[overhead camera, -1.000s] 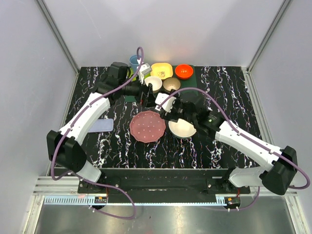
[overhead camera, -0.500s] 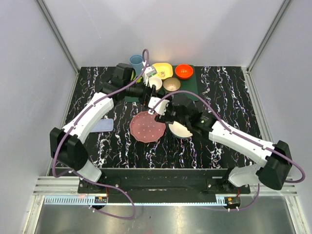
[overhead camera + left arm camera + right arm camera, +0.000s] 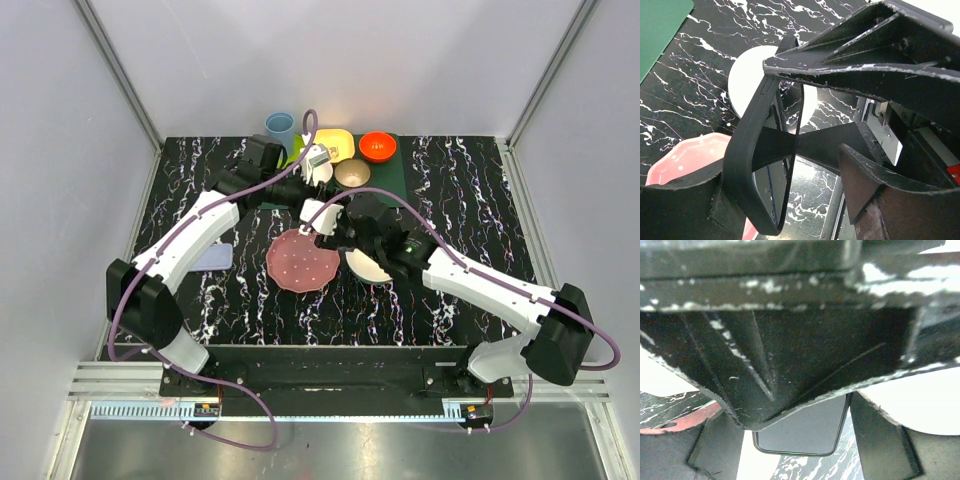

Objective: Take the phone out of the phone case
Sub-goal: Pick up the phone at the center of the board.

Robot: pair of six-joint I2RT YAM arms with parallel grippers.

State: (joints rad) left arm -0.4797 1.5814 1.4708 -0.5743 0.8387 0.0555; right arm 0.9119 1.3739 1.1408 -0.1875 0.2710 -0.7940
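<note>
Right tool (image 3: pixel 799 440): jaws wide, pinching the phone (image 3: pixel 800 430) by its long edges. Left tool (image 3: pixel 785 167): part-spread around same phone, touching one side.

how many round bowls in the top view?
4. Orange bowl at the back on the green mat; tan bowl near-left of it; white bowl partly behind the left arm; cream bowl under the right arm, beside the pink plate. Arms may hide more.
</note>
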